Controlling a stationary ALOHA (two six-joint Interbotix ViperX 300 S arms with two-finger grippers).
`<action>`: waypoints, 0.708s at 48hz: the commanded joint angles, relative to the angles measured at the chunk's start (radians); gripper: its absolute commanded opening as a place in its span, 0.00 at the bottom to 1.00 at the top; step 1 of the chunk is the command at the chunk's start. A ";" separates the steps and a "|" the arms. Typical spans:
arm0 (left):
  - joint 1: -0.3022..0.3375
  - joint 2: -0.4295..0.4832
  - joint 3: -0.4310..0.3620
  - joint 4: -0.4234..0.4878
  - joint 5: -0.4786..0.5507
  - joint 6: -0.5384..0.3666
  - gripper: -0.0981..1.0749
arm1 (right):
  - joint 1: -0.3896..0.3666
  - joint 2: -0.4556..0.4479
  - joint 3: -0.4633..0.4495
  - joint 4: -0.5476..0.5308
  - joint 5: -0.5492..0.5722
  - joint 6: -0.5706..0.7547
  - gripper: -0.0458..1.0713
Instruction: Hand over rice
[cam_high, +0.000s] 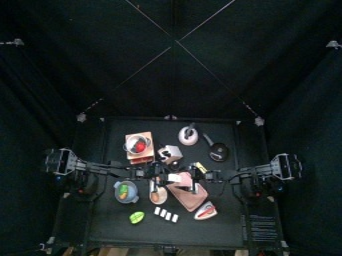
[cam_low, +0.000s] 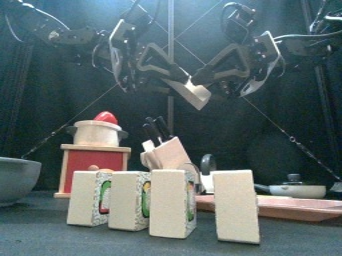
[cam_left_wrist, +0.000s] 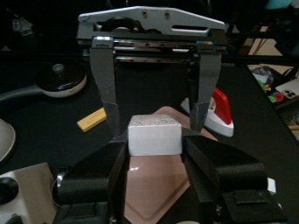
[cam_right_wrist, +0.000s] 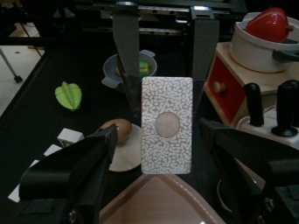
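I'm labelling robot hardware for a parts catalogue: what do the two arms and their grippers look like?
Both arms are black, jointed, with cables looping near their upper links. The left gripper has two chunky black jaws; the right gripper matches. Facing each wrist camera, the other gripper shows a silver-grey bracket and two long, slim black fingers.

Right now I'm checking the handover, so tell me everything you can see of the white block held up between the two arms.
The white rectangular rice block looks like a pale, faintly crackle-patterned slab with an oval mark on one broad face. It hangs tilted in the air above the table, between both arms. The left tool clamps one end, the jaws pressed on its sides. The right tool has its jaws around the other end; whether they touch it cannot be told. Below it lies a pink board.
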 joint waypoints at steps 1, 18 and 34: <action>-0.002 -0.006 -0.023 0.003 -0.011 0.002 0.61 | 0.003 -0.012 -0.021 0.000 -0.006 0.000 0.95; 0.000 -0.006 -0.023 0.003 -0.009 0.002 0.61 | 0.003 -0.012 -0.018 0.000 -0.005 0.000 0.88; 0.000 -0.006 -0.021 0.002 -0.009 0.002 0.61 | 0.003 -0.014 -0.017 0.000 -0.005 0.000 0.59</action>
